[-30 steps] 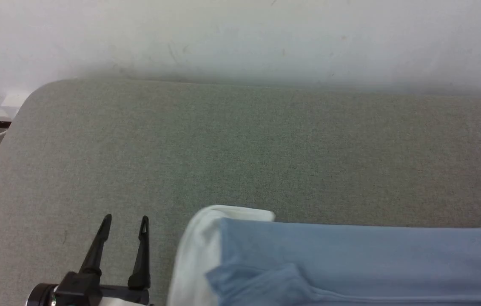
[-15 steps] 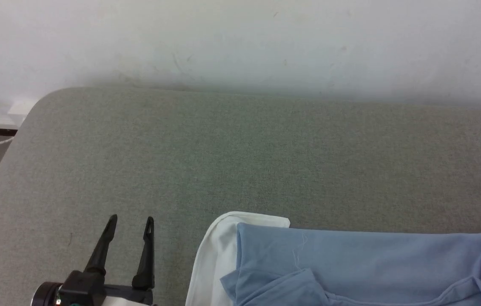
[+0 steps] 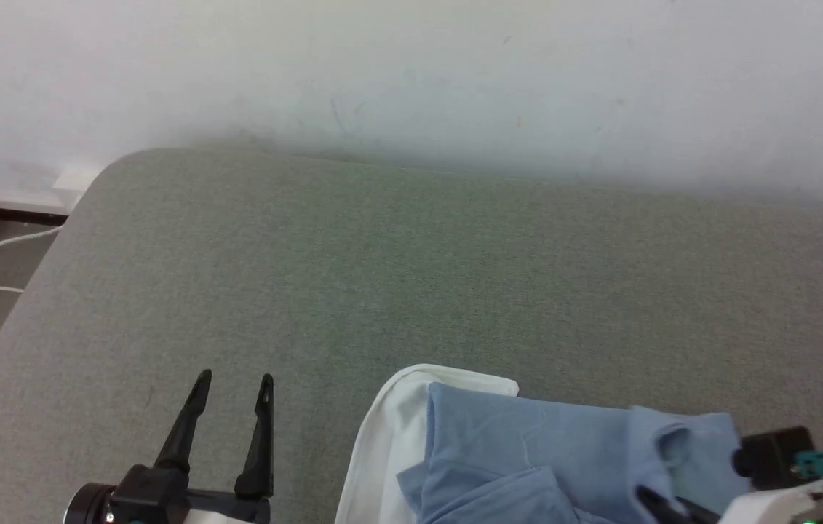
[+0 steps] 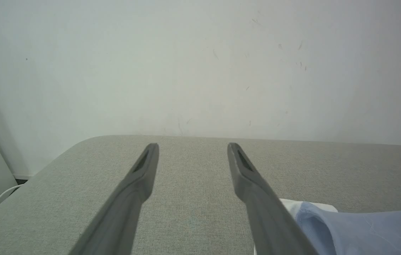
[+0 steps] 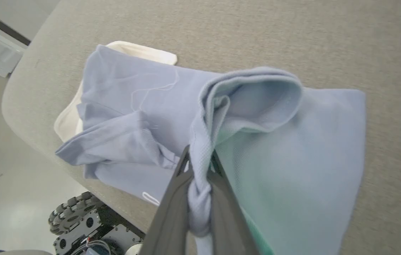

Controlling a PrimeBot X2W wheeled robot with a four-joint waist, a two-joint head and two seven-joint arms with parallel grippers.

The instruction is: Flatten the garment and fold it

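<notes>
Now my right hand [image 5: 200,152] pinches a bunch of shirt [image 5: 143,92] | left hand [image 3: 235,377] spread, empty | risk: twisted knit may slip, skewing fold.

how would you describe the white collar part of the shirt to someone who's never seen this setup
Find the grey-green table against the white wall; near its front edge lies the light blue garment. At the garment's end nearest the open left gripper, a white collar curves out from under the blue. It is the one broad white piece among blue cloth.
</notes>
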